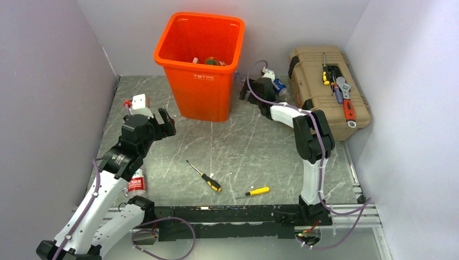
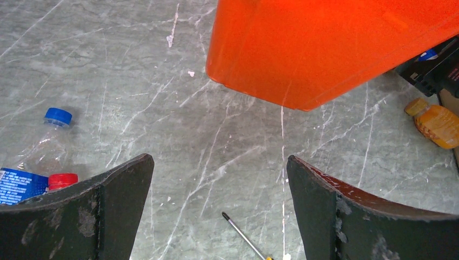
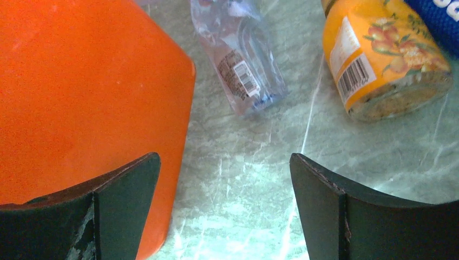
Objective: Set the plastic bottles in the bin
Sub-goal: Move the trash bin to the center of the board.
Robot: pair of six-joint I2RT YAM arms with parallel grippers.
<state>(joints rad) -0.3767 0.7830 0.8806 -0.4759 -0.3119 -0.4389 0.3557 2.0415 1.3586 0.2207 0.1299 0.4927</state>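
Observation:
The orange bin [image 1: 200,59] stands at the back middle with a few bottles [image 1: 208,60] inside. My left gripper [image 1: 165,122] is open and empty, left of the bin's base [image 2: 325,49]. In the left wrist view a clear blue-capped bottle [image 2: 46,141] and a red cap [image 2: 63,180] lie at the left, and an orange bottle [image 2: 435,122] at the far right. My right gripper [image 1: 251,89] is open and empty, low beside the bin's right wall [image 3: 81,97]. Ahead of it lie a crushed clear bottle [image 3: 241,54] and an orange bottle [image 3: 384,59]. A red-labelled bottle [image 1: 136,184] lies by the left arm.
The tan toolbox [image 1: 327,89] stands at the back right with a wrench and screwdrivers on its lid. Two yellow-handled screwdrivers [image 1: 204,176] [image 1: 254,191] lie on the marble table near the front middle. Walls close in the left, right and back.

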